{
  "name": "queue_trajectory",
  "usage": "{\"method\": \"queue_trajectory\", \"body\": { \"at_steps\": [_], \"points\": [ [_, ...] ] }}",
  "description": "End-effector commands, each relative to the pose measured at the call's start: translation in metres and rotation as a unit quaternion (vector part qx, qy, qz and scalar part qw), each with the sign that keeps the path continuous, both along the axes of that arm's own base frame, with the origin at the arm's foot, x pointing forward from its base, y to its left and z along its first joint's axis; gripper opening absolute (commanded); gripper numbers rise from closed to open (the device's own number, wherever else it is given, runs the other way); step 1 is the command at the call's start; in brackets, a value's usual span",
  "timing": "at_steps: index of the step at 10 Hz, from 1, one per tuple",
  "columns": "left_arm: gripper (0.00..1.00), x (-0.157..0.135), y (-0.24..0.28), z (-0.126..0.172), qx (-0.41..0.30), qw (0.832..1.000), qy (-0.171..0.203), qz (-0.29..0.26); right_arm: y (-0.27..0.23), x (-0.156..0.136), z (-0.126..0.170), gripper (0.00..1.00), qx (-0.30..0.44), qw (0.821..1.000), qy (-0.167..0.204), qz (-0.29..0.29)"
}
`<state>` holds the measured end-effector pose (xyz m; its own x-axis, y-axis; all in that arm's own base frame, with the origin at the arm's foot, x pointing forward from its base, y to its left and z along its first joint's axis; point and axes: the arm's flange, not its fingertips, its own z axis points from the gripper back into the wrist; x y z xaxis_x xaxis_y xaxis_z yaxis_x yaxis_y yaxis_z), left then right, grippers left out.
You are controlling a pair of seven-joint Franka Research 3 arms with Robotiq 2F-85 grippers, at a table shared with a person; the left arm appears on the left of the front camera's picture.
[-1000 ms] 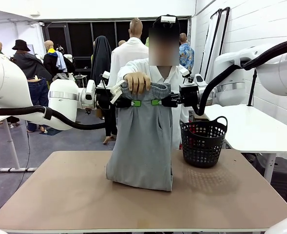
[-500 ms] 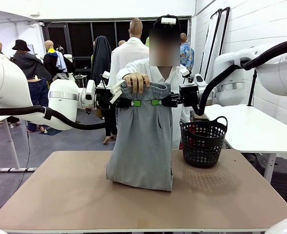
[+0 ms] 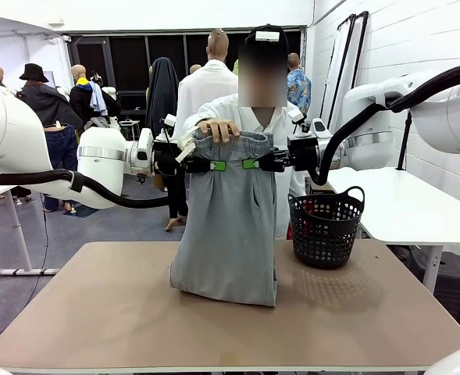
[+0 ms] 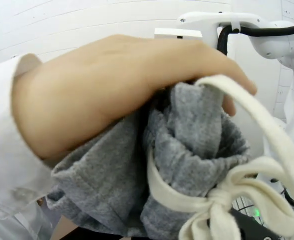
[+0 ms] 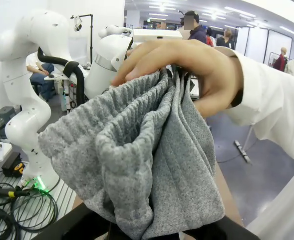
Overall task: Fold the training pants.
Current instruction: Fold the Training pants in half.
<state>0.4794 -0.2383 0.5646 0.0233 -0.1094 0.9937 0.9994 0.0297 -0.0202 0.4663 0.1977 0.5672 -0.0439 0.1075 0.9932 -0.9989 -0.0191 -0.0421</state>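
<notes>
Table (image 3: pixel 97 312) under hanging training pants (image 3: pixel 230 226), wrist views reveal whitish drawstring (image 4: pixel 221 200)

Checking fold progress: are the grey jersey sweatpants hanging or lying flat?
Hanging: the grey jersey sweatpants hang from both grippers, lower end bunched on the table.

Training pants (image 3: pixel 228 226) hanging between both tools, person's hand (image 3: pixel 219 129) atop waistband.

Illumination is even and bright from overhead ceiling fixtures, casting soft shadows on the desk (image 3: pixel 97 312); wrist views show wide-angle distortion at the edges, with the nearest cloth and hand (image 4: pixel 112 90) slightly soft.
</notes>
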Motion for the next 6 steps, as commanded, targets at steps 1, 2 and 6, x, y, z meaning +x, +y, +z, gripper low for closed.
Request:
{"method": "queue_trajectory", "body": {
  "at_steps": [1,2,6],
  "points": [
    [0.00,-0.0033,0.0007,0.0017,-0.009,1.000,-0.001,0.001,0.0011,-0.0013,0.0019,0.00,0.001,1.000,0.000,0.003],
    [0.00,-0.0033,0.0007,0.0017,-0.009,1.000,-0.001,0.001,0.0011,-0.0013,0.0019,0.00,0.001,1.000,0.000,0.003],
    [0.00,-0.0033,0.0007,0.0017,-0.009,1.000,-0.001,0.001,0.0011,-0.0013,0.0019,0.00,0.001,1.000,0.000,0.003]
  ]
}}
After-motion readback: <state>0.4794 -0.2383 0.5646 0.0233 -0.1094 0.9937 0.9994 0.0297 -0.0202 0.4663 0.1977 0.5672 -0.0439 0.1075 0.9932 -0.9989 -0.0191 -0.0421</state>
